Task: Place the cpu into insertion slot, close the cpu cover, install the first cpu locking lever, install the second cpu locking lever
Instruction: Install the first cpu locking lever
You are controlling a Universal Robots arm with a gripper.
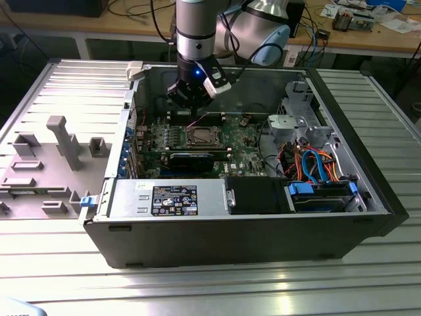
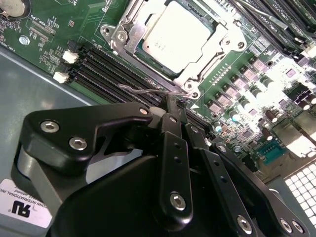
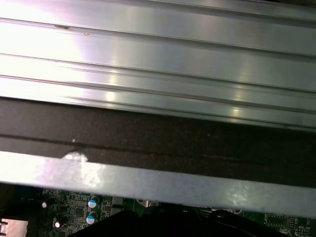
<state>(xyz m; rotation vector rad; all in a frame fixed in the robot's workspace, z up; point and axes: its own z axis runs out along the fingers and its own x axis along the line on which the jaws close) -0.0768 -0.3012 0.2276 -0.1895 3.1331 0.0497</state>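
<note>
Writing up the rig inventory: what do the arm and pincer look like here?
In the exterior view, the arm is a silver-grey cylinder ending in a black wrist with a small blue light; a pale blue joint cap sits behind it and dark cables run alongside. In the second wrist view, the pincer is matte black: chunky linkage plates and narrow fingers, fastened with silver screws.

A ribbed metal table (image 1: 59,276) carries the open computer case (image 1: 250,230) and grey fixtures (image 1: 59,141).
</note>
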